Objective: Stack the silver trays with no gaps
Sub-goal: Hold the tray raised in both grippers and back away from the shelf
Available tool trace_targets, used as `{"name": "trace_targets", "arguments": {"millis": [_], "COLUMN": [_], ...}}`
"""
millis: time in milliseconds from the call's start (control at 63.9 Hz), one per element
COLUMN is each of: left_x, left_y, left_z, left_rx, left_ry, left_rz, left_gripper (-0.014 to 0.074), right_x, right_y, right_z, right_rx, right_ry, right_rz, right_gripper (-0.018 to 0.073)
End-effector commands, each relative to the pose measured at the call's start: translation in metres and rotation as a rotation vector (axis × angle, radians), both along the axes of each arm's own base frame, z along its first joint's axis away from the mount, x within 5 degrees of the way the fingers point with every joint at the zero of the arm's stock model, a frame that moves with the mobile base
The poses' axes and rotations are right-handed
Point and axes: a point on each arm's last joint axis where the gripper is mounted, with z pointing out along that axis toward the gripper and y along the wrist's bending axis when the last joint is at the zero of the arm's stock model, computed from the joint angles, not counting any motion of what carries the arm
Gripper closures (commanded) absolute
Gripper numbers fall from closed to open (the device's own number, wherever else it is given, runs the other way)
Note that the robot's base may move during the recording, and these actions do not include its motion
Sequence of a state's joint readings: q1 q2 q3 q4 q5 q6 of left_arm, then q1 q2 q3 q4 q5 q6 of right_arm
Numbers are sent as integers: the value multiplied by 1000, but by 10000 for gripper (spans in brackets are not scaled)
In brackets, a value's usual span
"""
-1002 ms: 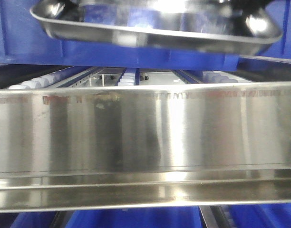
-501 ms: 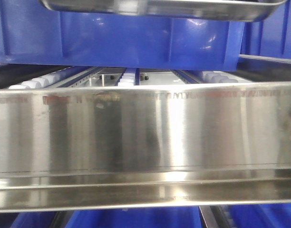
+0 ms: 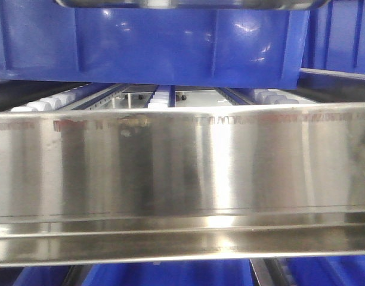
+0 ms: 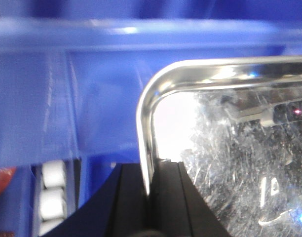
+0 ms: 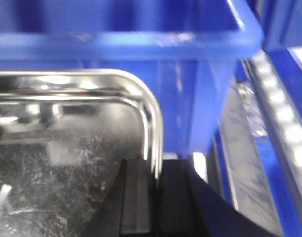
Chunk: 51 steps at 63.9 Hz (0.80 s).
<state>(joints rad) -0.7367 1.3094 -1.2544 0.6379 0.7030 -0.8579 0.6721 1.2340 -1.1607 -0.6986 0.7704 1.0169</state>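
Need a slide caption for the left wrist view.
Left end effector clamps the rim of a silver tray, held in front of a blue bin.

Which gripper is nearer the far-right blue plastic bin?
Right. The right gripper holds the shiny silver tray on the side by that blue bin; the left gripper holds the opposite side.

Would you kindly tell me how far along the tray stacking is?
Done: the left gripper and right gripper are each shut on a rim of one silver tray. In hand: it hangs before the blue bin. Left: nesting it onto another tray; one is visible.
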Motion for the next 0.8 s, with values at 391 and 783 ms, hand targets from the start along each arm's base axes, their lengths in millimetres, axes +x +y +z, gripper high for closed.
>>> {"name": "trace_targets", "arguments": {"millis": [391, 783], "left_x": [-1, -1], "left_y": [-2, -2], "left_z": [13, 13], "left_rx": [5, 5], "left_ry": [-106, -106], "left_rz": [-50, -50], "left_gripper": [613, 613], "right_x": [0, 0], "right_y": [2, 2], "right_z": [14, 14], "right_rx": [9, 11], "right_ry": [-96, -99], "right_rz": [53, 56], "right_gripper": [626, 626]}}
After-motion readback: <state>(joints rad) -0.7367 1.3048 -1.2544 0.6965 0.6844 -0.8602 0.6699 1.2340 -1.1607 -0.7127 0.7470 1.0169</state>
